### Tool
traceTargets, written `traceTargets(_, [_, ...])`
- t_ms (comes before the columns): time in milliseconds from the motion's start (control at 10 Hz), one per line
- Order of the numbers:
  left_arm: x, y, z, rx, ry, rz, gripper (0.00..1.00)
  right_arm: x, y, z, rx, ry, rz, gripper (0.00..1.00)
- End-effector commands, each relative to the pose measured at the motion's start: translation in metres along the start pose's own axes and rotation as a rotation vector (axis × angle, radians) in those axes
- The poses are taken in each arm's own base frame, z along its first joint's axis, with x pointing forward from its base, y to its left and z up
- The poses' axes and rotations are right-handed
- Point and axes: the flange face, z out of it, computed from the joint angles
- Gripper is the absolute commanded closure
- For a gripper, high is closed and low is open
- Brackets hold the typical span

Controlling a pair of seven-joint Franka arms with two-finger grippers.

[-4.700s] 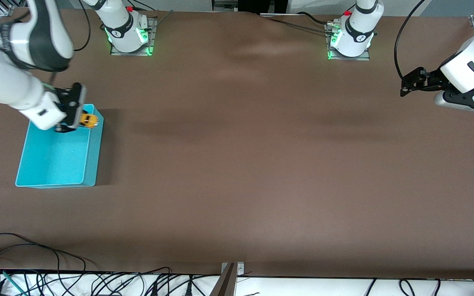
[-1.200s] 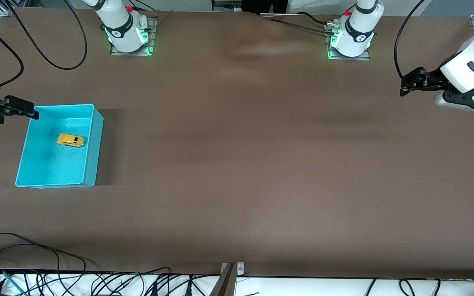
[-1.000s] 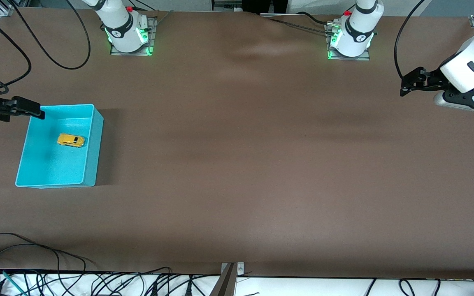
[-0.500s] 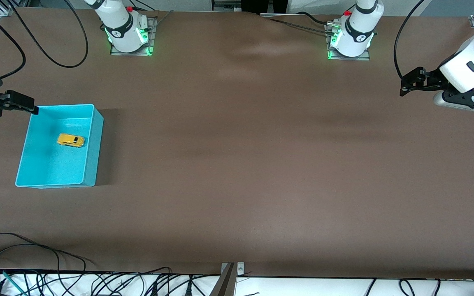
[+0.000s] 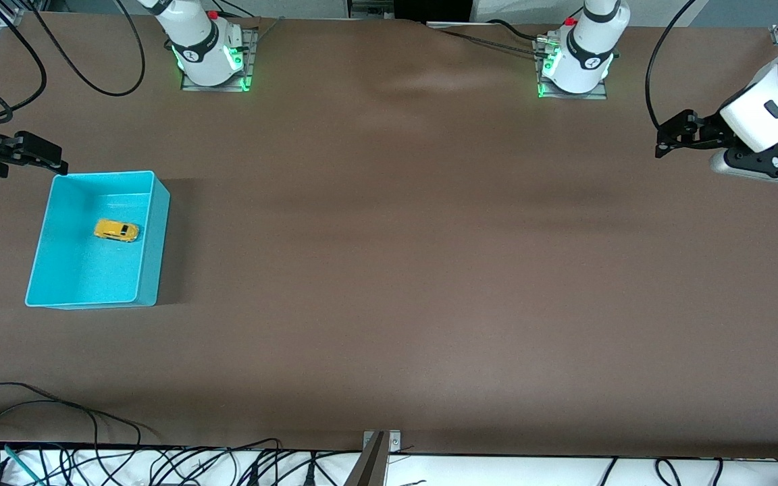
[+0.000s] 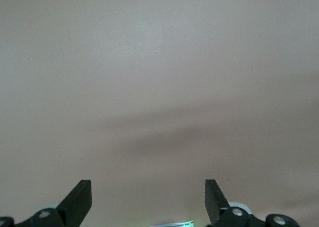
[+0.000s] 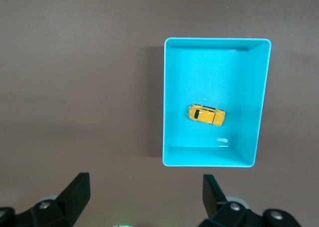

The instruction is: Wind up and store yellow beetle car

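The yellow beetle car (image 5: 116, 231) lies on its wheels on the floor of the turquoise bin (image 5: 154, 236), toward the right arm's end of the table. The right wrist view looks straight down on the car (image 7: 206, 114) and the bin (image 7: 213, 160). My right gripper (image 5: 51, 156) hangs open and empty over the table just off a corner of the bin, with its fingertips spread wide (image 7: 145, 182). My left gripper (image 5: 664, 138) waits open at the left arm's end of the table, with only bare table between its fingertips (image 6: 147, 184).
Both arm bases (image 5: 210, 57) (image 5: 575, 64) stand along the table edge farthest from the front camera. Loose cables (image 5: 58, 432) lie along the nearest edge. Brown table surface (image 5: 402, 256) stretches between the bin and the left gripper.
Several seconds ago the right gripper held the car over the bin; now the car lies inside. Over the last second the gripper has drifted off the bin's corner, away from the front camera.
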Motion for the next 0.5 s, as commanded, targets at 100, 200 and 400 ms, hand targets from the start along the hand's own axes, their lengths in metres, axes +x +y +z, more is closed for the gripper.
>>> traceTargets(100, [0.0016,0.0027,-0.0049,-0.020,0.001,-0.008,0.00,-0.0064,-0.0008,-0.0024,-0.011,0.010,0.029,0.00])
traceTargets(200, [0.0017,0.0029,-0.0050,-0.022,0.001,-0.008,0.00,-0.0059,-0.0014,-0.0016,-0.013,0.009,0.031,0.00])
traceTargets(400, [0.0017,0.0029,-0.0050,-0.022,0.001,-0.008,0.00,-0.0057,-0.0019,-0.0017,-0.008,0.010,0.030,0.00])
